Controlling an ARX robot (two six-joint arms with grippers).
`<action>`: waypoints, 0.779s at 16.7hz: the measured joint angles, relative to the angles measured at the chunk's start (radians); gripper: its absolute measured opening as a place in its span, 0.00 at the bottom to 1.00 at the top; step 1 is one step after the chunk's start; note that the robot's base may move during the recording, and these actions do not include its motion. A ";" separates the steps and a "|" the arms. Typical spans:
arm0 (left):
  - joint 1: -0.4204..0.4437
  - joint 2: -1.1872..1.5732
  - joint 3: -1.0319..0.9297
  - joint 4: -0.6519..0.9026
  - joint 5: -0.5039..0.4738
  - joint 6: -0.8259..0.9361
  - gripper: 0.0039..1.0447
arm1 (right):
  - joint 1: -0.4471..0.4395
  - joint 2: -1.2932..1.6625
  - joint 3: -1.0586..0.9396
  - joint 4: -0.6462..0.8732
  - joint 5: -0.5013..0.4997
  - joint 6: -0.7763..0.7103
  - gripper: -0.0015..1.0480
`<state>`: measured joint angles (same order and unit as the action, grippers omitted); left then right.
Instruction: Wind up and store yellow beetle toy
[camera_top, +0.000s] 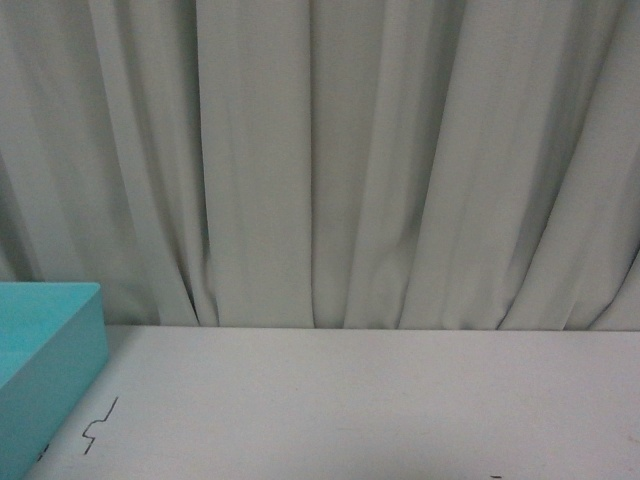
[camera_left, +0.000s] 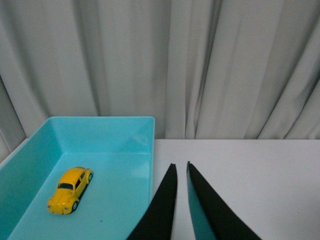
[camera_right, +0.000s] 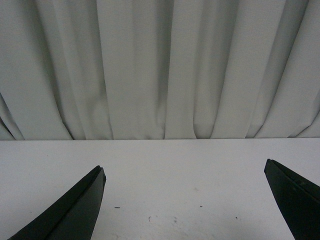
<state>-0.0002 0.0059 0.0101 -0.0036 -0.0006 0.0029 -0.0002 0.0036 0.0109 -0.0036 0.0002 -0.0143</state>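
The yellow beetle toy (camera_left: 70, 189) rests on its wheels on the floor of a turquoise bin (camera_left: 125, 130) in the left wrist view. My left gripper (camera_left: 180, 165) is slightly open with nothing in it, over the white table just beside the bin's near wall and apart from the toy. In the right wrist view my right gripper (camera_right: 184, 168) stands wide open above bare white table, nothing between its fingers. The front view shows neither gripper nor the toy, only a corner of the turquoise bin (camera_top: 60, 350) at the lower left.
A pale grey curtain (camera_top: 330, 160) hangs behind the white table (camera_top: 380, 410) along its far edge. A small dark squiggle mark (camera_top: 100, 425) lies on the tabletop near the bin.
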 joint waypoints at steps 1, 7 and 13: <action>0.000 0.000 0.000 0.000 0.000 0.000 0.22 | 0.000 0.000 0.000 0.000 0.000 0.000 0.94; 0.000 0.000 0.000 0.000 0.000 0.000 0.86 | 0.000 0.000 0.000 0.000 0.000 0.000 0.94; 0.000 0.000 0.000 0.000 0.000 0.000 0.94 | 0.000 0.000 0.000 0.000 0.000 0.000 0.94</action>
<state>-0.0002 0.0059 0.0101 -0.0032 -0.0006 0.0032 -0.0002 0.0036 0.0109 -0.0036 0.0002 -0.0143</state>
